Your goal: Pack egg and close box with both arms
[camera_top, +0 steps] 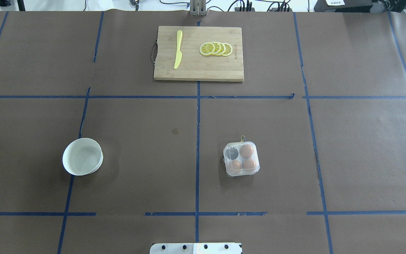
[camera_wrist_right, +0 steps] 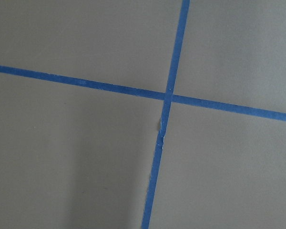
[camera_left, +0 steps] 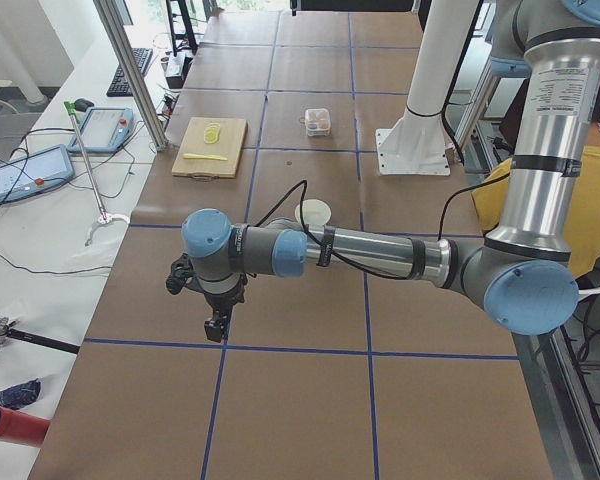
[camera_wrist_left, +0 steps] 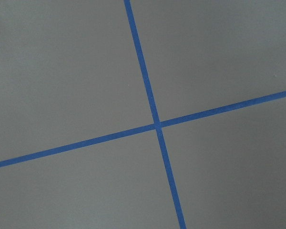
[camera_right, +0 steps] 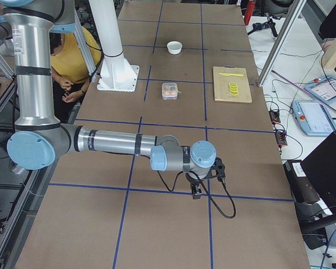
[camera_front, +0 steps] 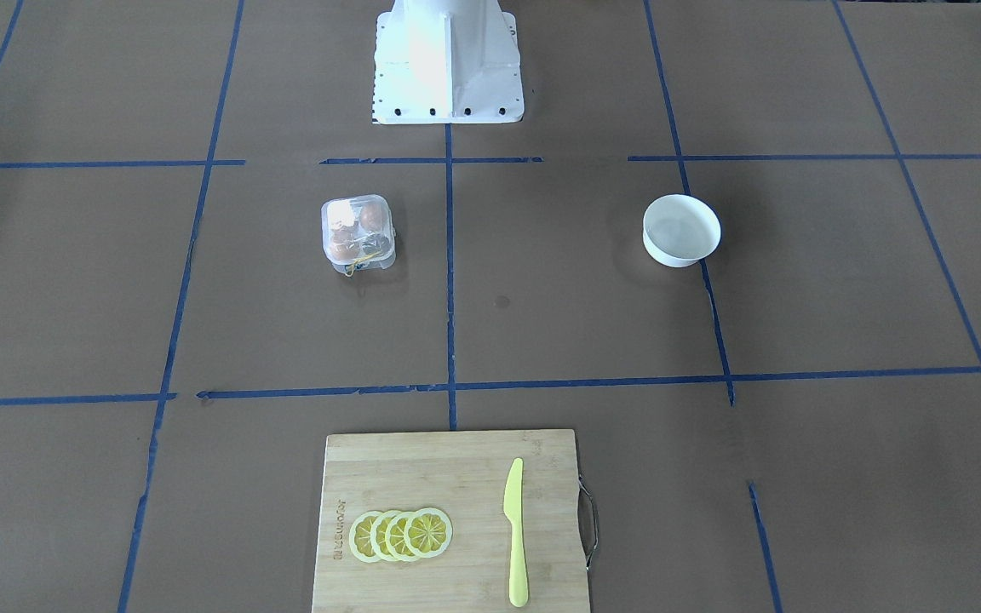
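The clear box stands right of the table's middle, and shows in the front view too. It holds three orange-brown eggs, and one cell looks empty. Its lid seems to lie down over the cells, with a yellow string at one side. My left gripper hangs over bare table far to the left of the bowl. My right gripper hangs over bare table far to the right of the box. I cannot tell if either is open or shut. Both wrist views show only brown paper and blue tape.
An empty white bowl stands on the left half. At the far edge, a wooden cutting board carries lemon slices and a yellow knife. The white base pedestal is at the near edge. A person in yellow sits behind it.
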